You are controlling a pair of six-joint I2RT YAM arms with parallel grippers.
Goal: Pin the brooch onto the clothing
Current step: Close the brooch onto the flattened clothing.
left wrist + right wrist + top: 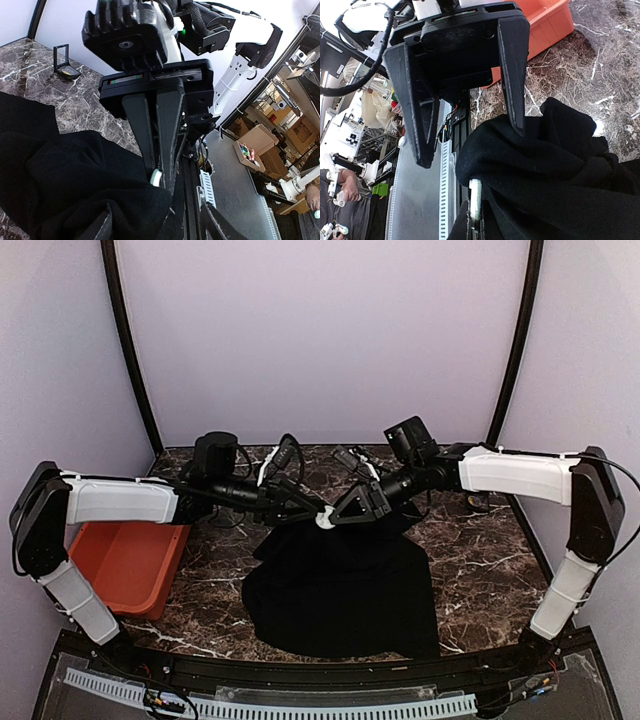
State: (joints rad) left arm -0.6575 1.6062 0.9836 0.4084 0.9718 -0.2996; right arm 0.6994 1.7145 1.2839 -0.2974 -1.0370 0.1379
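The black T-shirt (340,590) lies on the marble table with one fold lifted up between my two grippers; its print is hidden. The brooch (325,520) is a small white disc. My right gripper (342,514) is shut on it edge-on, against the raised fold. The left wrist view shows the brooch (156,177) at the tips of the right gripper (161,181). The right wrist view shows it (475,200) in my own fingers (470,227). My left gripper (306,508) is open, its jaws standing astride the cloth fold (65,170), also seen from the right wrist (470,145).
An orange bin (125,560) sits at the table's left edge, also in the right wrist view (540,25). A small black box with its lid up (64,65) stands on the marble beyond the shirt. Cables (285,455) hang at the back.
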